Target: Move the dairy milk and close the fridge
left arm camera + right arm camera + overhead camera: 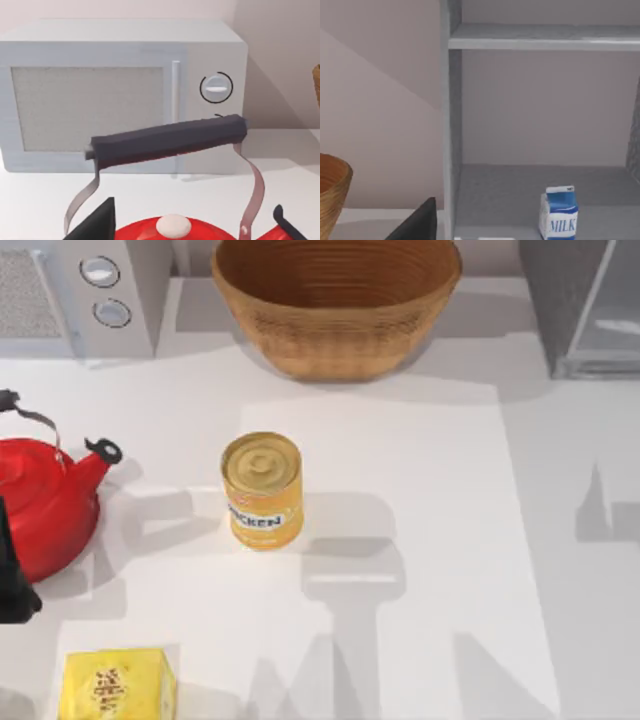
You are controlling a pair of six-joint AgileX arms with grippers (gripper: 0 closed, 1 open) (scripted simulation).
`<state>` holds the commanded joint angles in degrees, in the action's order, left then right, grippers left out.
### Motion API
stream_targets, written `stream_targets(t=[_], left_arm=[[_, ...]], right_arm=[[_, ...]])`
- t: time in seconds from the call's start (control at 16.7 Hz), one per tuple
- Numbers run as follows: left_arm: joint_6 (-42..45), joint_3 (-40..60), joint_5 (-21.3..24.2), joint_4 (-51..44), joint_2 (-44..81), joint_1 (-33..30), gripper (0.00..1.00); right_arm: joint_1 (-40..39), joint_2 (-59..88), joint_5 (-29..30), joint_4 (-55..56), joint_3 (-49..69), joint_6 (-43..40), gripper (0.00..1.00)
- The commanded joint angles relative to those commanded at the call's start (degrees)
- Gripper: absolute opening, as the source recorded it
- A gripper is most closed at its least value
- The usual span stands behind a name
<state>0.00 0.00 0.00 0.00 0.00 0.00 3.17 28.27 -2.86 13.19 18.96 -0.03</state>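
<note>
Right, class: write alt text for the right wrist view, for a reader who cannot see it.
A small white dairy milk carton with a blue top stands upright on the lower shelf inside the open grey fridge, with another shelf above it. Outside the fridge, part of a woven basket sits on the white table, and a dark fingertip of the right gripper juts in.

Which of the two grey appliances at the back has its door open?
The fridge at the back right; its inside shelf holds the dairy milk. The microwave at the back left, with its round knobs, is shut.

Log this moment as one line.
dairy milk: upright on fridge lower shelf | fridge: open | left arm: over kettle
</note>
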Motion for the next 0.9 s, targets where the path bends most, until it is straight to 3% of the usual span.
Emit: stream_targets(t=[0.42,0.9], left_arm=[[0.00,0.00,0.00,0.00,0.00,0.00,1.00],[0.00,0.00,0.00,0.00,0.00,0.00,1.00]], right_arm=[[-2.89,-26.18,2.60,-12.01,-17.26,0.04,1.00],[-3.01,-28.11,2.81,-13.16,-18.79,0.03,1.00]])
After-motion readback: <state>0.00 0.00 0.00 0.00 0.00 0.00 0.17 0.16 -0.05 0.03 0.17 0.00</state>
